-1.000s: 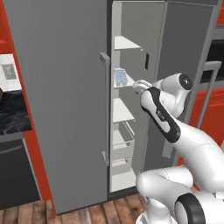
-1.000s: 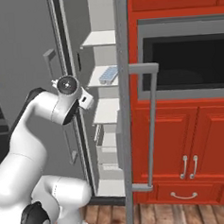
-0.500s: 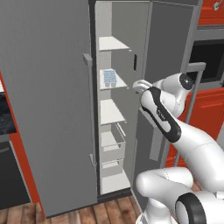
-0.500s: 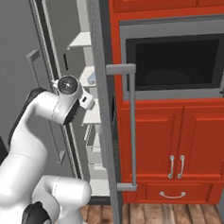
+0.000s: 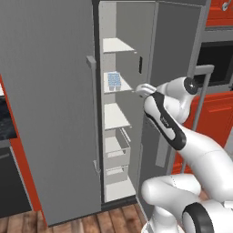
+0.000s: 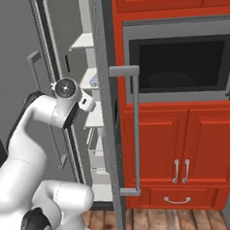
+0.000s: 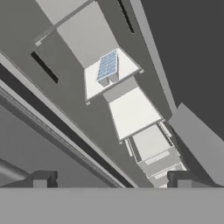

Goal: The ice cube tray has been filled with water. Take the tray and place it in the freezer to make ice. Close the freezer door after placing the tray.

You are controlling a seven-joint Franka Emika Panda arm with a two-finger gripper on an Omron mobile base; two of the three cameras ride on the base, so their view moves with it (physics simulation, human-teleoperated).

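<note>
Ahead of my empty, wide-open gripper [image 7: 109, 179] the ice cube tray [image 7: 107, 67] sits on a freezer [image 5: 119, 117] shelf, so I'd swing clear and push the freezer door [image 6: 110, 117] squarely shut.

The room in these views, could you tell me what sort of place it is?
Most likely a home kitchen: a tall grey freezer stands open, beside red cabinets with a built-in oven above a wood floor.
</note>
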